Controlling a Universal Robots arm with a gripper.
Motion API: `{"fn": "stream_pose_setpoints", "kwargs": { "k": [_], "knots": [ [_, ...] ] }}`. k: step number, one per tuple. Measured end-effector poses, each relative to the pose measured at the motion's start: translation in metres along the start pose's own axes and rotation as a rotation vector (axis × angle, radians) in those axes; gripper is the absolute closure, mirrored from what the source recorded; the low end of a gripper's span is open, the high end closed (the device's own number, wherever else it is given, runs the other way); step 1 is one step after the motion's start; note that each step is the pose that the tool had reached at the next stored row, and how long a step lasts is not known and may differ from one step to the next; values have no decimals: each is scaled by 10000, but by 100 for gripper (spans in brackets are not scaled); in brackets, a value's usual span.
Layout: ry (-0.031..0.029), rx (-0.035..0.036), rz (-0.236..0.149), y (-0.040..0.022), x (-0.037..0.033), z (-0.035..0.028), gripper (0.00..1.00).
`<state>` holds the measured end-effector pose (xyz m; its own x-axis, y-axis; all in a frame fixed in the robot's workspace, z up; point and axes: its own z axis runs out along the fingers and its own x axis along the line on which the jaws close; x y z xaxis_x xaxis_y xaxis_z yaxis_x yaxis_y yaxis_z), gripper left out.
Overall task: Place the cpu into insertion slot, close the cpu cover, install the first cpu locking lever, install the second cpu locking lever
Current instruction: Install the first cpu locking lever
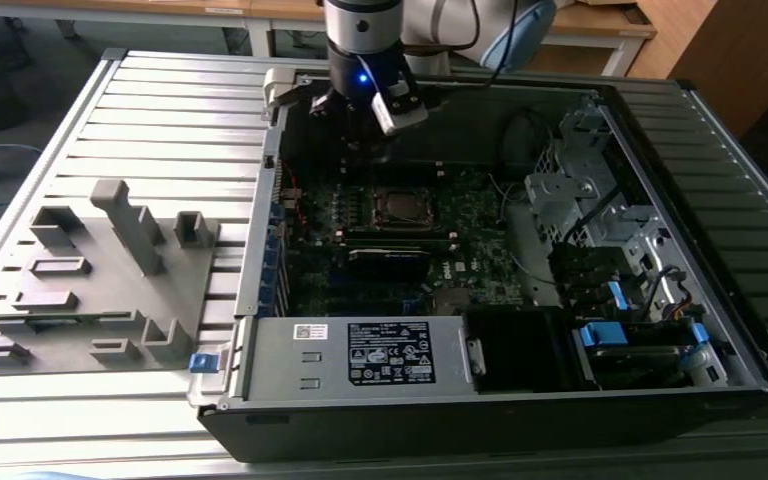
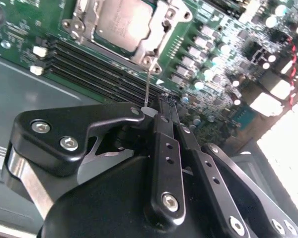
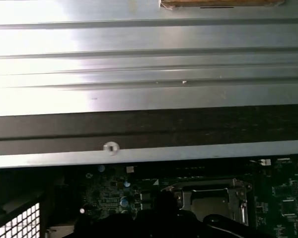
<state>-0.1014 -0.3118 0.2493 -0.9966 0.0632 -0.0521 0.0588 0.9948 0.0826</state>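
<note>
Hovering over the motherboard (image 2: 208,59), our gripper (image 2: 164,99) has fingers together beside a thin locking lever (image 2: 147,84). We see the cpu (image 2: 120,22) under the closed cpu cover (image 2: 164,25).

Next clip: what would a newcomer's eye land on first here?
The open computer case fills the middle of the exterior view, with the robot arm hanging over it. In the second wrist view, the black end effector looms before the cpu, whose silver top is framed by the cpu cover. A grey fixture tray lies at the exterior view's left.
</note>
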Motion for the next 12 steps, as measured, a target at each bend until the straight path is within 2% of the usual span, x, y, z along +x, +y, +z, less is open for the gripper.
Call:
{"fn": "stream_pose_setpoints", "kwargs": {
  "k": [6,9,10,11,12],
  "knots": [
    [-6,87,8,8,-132,8,89],
    [-6,91,10,9,-152,9,89],
    [-3,48,12,8,-152,8,89],
    [3,-49,15,9,-153,9,89],
    [9,-177,20,9,-153,9,89]
  ]
}}
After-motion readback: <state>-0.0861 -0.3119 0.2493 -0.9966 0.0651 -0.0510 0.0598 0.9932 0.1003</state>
